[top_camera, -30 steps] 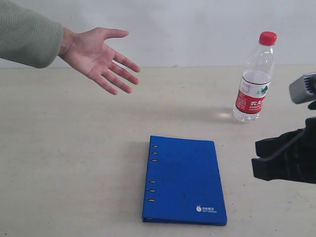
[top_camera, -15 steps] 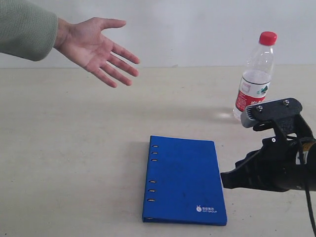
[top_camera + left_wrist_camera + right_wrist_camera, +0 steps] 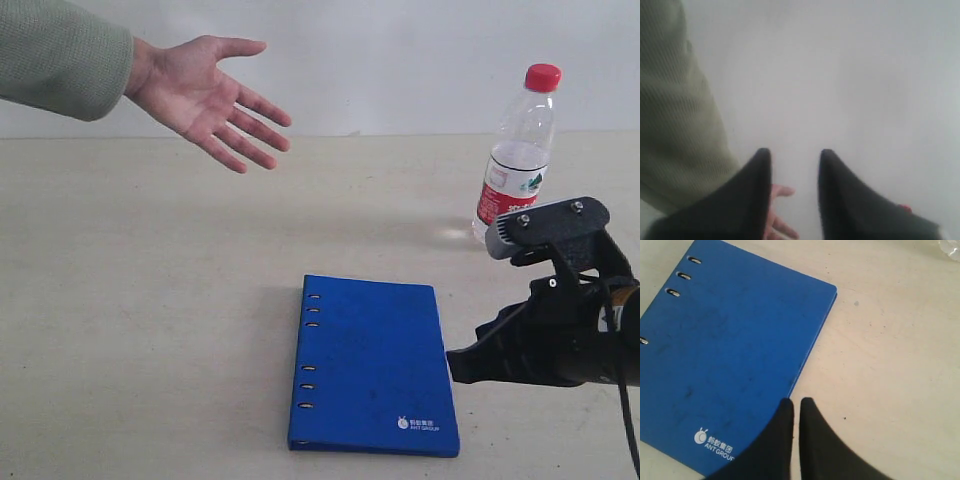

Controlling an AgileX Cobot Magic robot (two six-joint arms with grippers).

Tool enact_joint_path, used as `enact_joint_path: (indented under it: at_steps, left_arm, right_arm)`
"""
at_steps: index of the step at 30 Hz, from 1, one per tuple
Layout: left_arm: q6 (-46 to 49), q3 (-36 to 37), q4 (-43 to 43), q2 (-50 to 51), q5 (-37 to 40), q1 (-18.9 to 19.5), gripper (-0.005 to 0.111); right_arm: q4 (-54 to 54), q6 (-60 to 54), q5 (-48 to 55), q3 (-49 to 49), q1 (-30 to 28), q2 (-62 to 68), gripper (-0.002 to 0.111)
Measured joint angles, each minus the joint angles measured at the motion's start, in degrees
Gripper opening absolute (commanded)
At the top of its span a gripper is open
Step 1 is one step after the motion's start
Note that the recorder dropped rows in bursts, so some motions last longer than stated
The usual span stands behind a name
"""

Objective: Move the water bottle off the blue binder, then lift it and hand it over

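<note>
The water bottle (image 3: 515, 160), clear with a red cap and red-and-white label, stands upright on the table at the back right, well apart from the binder. Flat near the front middle lies the blue binder (image 3: 372, 365), its holes along the left edge; nothing rests on it. My right gripper (image 3: 455, 365) hovers at the binder's right edge, shut and empty. The right wrist view shows its tips (image 3: 792, 402) over the edge of the blue binder (image 3: 735, 355). My left gripper (image 3: 792, 155) is open and empty, out of the exterior view.
A person's open hand (image 3: 205, 95), palm up, reaches in from the upper left in a green sleeve (image 3: 60, 60). Past the open fingers, the left wrist view shows that hand (image 3: 777, 217) and sleeve (image 3: 675, 125). The beige table (image 3: 150, 300) runs to a white wall.
My right arm came in from the right edge to the binder's right side and has since held still. The person's hand shifted slightly up and right.
</note>
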Motion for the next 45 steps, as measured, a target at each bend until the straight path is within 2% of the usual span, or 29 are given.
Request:
enact_joint_path:
  at_steps: [3, 9, 13, 17, 20, 26, 31, 36, 41, 45]
  left_arm:
    - [-6.3, -1.2, 7.1, 5.0, 1.4, 0.0, 0.004]
    - [-26.3, -9.3, 31.7, 17.1, 6.0, 0.0, 0.004]
    - [-32.2, -14.3, 39.6, 27.4, 9.1, 0.0, 0.004]
    - [-33.3, -16.0, 41.2, 38.7, 9.4, -0.1, 0.004]
    - [-32.6, -17.3, 41.3, 46.8, 10.1, -2.1, 0.004]
    - [-28.7, -22.1, 37.8, 60.1, 11.6, -10.5, 0.004]
    - [-28.5, -27.5, 37.2, 69.4, 17.9, -17.2, 0.004]
    - [-29.1, -32.2, 35.5, 75.6, 23.8, -22.1, 0.004]
    - [-31.4, -35.7, 35.3, 79.2, 32.7, -26.1, 0.004]
    - [-33.1, -36.2, 35.2, 80.3, 34.7, -28.9, 0.004]
  right_arm:
    - [0.0, -0.1, 0.0, 0.0, 0.0, 0.0, 0.000]
    - [0.0, -0.1, -0.2, -0.4, 0.0, 0.0, 0.000]
    - [0.0, -0.2, -0.1, -1.1, 0.0, 0.1, 0.000]
    - [0.0, -0.2, -0.1, -1.1, 0.0, 1.0, 0.000]
    - [0.0, -0.2, -0.1, -1.1, 0.0, 2.0, 0.000]
    - [0.0, -0.2, 0.2, -1.1, 0.0, 3.1, 0.000]
    - [0.0, -0.1, -0.1, -1.1, 0.0, 5.1, 0.000]
    - [0.0, 0.4, -0.9, -1.7, 0.0, 7.9, 0.000]
    - [0.0, 0.5, -1.2, -2.9, 0.0, 10.7, 0.000]
    - [0.0, 0.7, -1.5, -3.9, 0.0, 12.4, 0.000]
